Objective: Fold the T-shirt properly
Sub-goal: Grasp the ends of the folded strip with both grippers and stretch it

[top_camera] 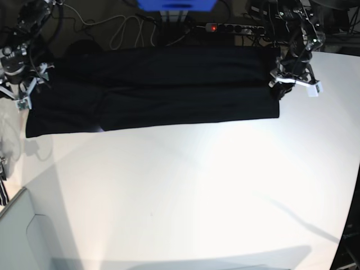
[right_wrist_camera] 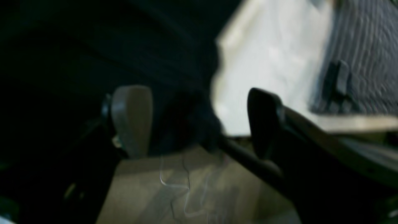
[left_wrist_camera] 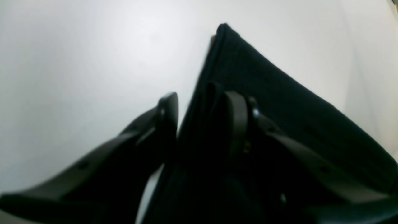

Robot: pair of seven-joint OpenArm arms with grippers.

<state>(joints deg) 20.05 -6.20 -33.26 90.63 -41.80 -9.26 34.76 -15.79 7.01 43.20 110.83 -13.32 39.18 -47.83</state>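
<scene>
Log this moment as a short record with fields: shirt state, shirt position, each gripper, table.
shirt: T-shirt, plain black side showing, folded into a long band
shirt position: along the far edge of the white table, running from one arm to the other
left gripper: jaws either side of the shirt's folded edge; whether they grip it is unclear
right gripper: jaws open, at the shirt's other end, nothing gripped
rest of table: white surface in front of the shirt

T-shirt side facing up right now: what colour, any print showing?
Plain black, no print visible on the T-shirt. Base view shows it best, lying as a long band along the table's far edge.
</scene>
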